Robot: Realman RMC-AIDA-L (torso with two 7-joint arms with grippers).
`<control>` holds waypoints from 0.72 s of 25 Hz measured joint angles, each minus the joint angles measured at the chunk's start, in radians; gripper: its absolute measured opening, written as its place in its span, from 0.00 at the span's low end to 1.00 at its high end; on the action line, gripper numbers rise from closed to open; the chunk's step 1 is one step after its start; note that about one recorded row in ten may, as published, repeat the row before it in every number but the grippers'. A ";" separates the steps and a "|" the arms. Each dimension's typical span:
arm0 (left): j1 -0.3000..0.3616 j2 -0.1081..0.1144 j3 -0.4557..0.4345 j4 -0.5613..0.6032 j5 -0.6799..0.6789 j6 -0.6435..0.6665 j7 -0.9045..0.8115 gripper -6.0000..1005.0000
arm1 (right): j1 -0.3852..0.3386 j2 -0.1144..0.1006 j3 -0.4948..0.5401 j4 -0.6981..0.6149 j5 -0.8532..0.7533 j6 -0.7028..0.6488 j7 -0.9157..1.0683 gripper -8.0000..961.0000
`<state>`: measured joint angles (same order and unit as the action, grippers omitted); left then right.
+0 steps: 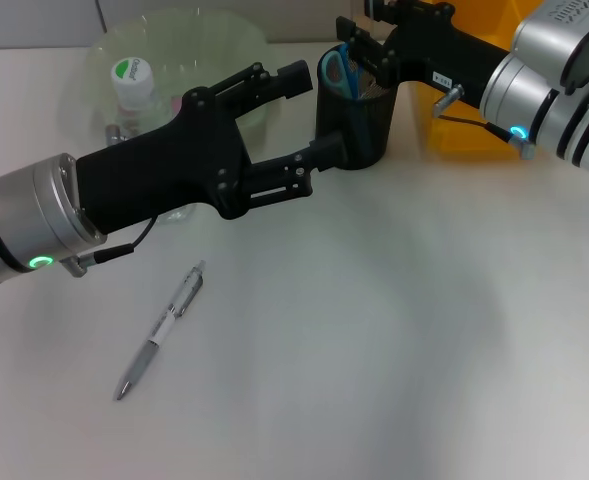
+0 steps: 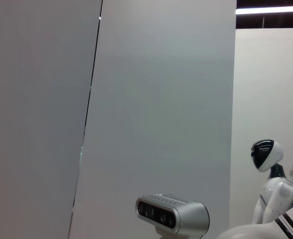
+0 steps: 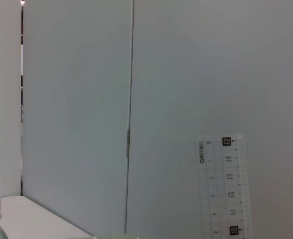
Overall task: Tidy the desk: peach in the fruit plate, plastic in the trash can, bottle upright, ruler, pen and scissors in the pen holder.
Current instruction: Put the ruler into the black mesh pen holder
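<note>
Pen (image 1: 162,331) lies nearest on the white table (image 1: 394,330), slanted, well apart from both arms. Beyond it the left gripper (image 1: 309,115) hovers above the table with its jaws spread wide, nothing between them, the lower finger tip just beside the black pen holder (image 1: 355,125). Blue scissors (image 1: 336,70) handles stick up out of that holder. Over its rim sits the right gripper (image 1: 366,50) (its jaws are partly open); the right wrist view shows a clear ruler (image 3: 221,186) standing upright. Farther left, an upright bottle (image 1: 134,95) stands by the clear fruit plate (image 1: 224,45).
</note>
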<state>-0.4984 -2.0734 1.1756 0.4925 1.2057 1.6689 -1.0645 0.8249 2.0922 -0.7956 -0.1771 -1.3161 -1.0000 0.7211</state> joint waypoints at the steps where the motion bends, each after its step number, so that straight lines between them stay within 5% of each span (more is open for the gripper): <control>1: 0.001 0.000 0.000 0.000 0.000 0.001 0.000 0.83 | 0.000 0.000 0.000 0.000 0.000 0.000 0.002 0.56; 18: 0.008 0.000 0.008 0.000 0.000 0.006 -0.002 0.83 | -0.030 0.000 0.013 0.000 0.014 -0.051 0.008 0.63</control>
<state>-0.4908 -2.0734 1.1834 0.4924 1.2058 1.6752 -1.0670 0.7946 2.0922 -0.7829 -0.1770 -1.3019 -1.0506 0.7290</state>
